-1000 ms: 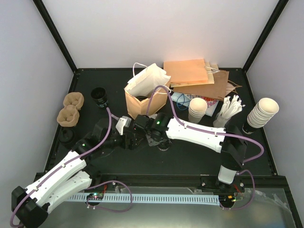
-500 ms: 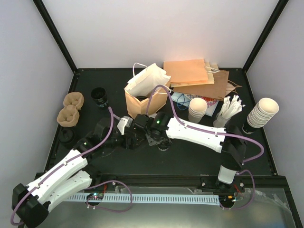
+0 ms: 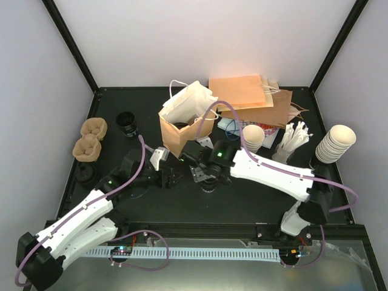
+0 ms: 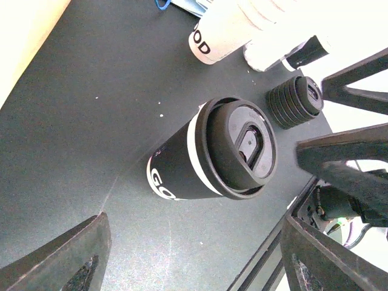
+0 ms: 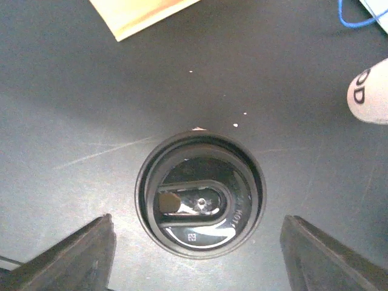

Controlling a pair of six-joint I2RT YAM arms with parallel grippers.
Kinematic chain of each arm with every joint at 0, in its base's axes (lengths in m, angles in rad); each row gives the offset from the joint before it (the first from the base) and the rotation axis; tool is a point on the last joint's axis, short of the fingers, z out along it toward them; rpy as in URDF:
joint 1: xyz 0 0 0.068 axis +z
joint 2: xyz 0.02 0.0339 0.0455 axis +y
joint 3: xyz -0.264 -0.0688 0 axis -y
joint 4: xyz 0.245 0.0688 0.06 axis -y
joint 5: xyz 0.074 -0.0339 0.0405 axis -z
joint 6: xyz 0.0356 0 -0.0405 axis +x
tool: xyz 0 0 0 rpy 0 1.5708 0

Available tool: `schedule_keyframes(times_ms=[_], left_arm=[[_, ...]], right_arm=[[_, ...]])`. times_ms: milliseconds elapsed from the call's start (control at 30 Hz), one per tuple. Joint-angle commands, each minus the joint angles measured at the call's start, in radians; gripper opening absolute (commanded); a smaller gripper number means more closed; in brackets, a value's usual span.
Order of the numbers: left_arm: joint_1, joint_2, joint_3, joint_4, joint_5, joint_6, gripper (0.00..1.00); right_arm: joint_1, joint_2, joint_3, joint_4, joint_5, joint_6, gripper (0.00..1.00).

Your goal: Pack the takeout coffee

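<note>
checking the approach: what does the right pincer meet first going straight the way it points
Most likely the black lid of the takeout coffee, centred under the open right pincer; depth unclear.

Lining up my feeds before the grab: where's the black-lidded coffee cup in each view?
Top external: lidded cup at table centre, mostly hidden under right gripper.
Left wrist: lidded cup mid-frame, viewed obliquely.
Right wrist: lidded cup lower centre, seen from above.
Shared landmark: white lidless cup, near it in all three.
</note>
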Motion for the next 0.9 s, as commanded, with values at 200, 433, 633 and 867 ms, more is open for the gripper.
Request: schedule_keyframes(times_ms=[200,433,633,867], left_arm=[[0.019,0.063,-0.001,0.09,0.043,-0.019,0.94],[0.02,0.144,-0.039,0.182,0.076,-0.087,0.85],[0.022,0.196,-0.04,0.223,0.072,-0.095,0.76],[0.035,0.248,-0.025,0.269,0.095,-0.101,0.65]], right_arm=[[-0.015,-0.106,-0.161,0.106,-0.012,-0.143,1.0],[-0.017,-0.107,-0.212,0.174,-0.053,-0.159,1.0],[-0.022,-0.076,-0.2,0.183,-0.049,-0.155,1.0],[-0.061,-0.064,-0.216,0.209,-0.09,-0.151,0.95]])
